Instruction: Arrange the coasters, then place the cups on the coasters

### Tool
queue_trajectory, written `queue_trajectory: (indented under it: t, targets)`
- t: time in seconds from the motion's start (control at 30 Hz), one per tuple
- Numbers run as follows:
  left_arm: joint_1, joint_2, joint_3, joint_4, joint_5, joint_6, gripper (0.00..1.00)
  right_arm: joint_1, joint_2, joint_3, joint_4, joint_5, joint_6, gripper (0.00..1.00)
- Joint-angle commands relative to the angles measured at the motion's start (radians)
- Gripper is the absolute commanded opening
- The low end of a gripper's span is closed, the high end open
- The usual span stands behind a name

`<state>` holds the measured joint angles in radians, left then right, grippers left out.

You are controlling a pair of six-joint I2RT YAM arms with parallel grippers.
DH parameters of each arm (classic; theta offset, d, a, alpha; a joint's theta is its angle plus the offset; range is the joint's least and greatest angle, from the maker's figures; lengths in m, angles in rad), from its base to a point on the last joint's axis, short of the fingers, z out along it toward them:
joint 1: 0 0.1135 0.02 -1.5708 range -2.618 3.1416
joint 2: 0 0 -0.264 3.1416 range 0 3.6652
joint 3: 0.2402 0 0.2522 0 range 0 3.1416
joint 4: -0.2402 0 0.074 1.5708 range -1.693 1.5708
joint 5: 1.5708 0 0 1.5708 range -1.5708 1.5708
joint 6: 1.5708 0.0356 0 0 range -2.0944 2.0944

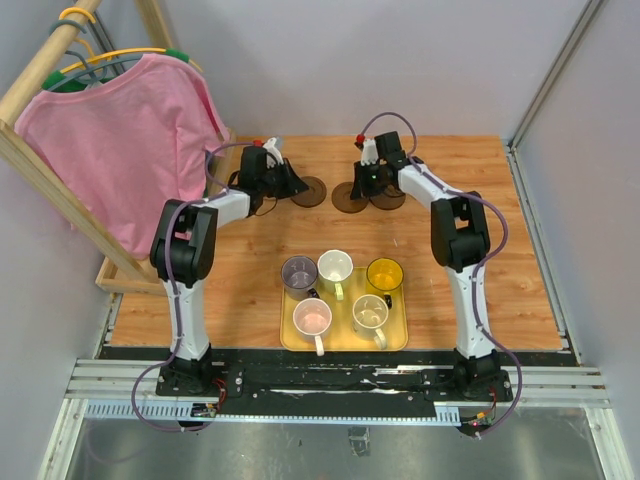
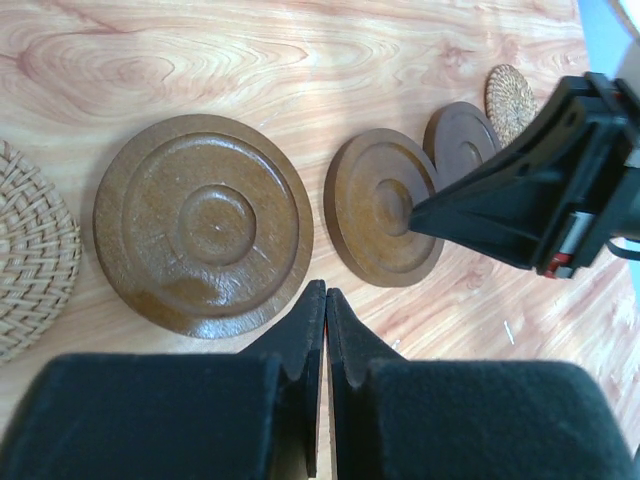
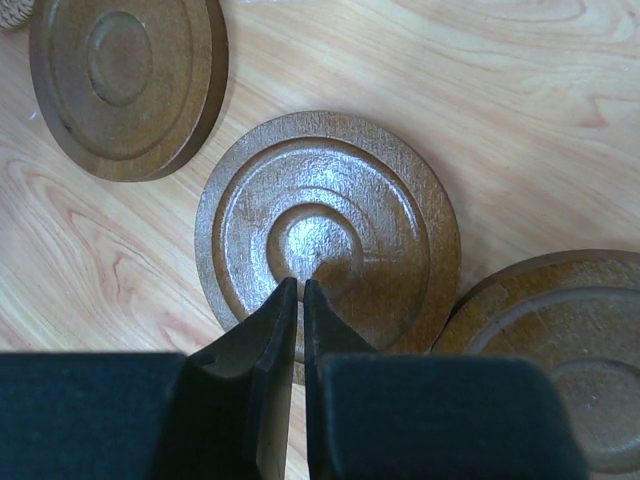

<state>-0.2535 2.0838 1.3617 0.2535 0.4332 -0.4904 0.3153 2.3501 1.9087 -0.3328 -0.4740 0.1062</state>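
Three dark brown wooden coasters lie in a row at the back of the table: one (image 1: 309,190) by my left gripper (image 1: 291,184), one (image 1: 350,198) under my right gripper (image 1: 366,184), one (image 1: 389,196) beside it. In the left wrist view the nearest coaster (image 2: 203,222) lies just ahead of the left gripper (image 2: 325,290), which is shut and empty. A woven coaster (image 2: 30,260) lies at its left and another woven coaster (image 2: 509,98) far off. The right gripper (image 3: 301,283) is shut and empty, its tips over the middle coaster (image 3: 328,230). Several cups stand on the yellow tray (image 1: 402,338), among them yellow (image 1: 384,274) and pink (image 1: 312,317).
A pink shirt (image 1: 120,140) hangs on a wooden rack (image 1: 30,150) at the back left, close to the left arm. Grey walls close the table at the back and right. The right arm's black gripper body (image 2: 540,190) shows in the left wrist view.
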Motion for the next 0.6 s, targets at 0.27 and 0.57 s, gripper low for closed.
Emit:
queue_trajectory:
  t: [0.27,0.57]
  targets:
    - [0.005,-0.154,-0.153,-0.029,-0.125,0.082,0.03,0.017,0.105,0.110,-0.015,-0.043,0.033,0.09]
    - [0.005,-0.106,-0.176,-0.062,-0.127,0.104,0.00,0.016,0.185,0.214,-0.014,-0.035,0.059,0.10]
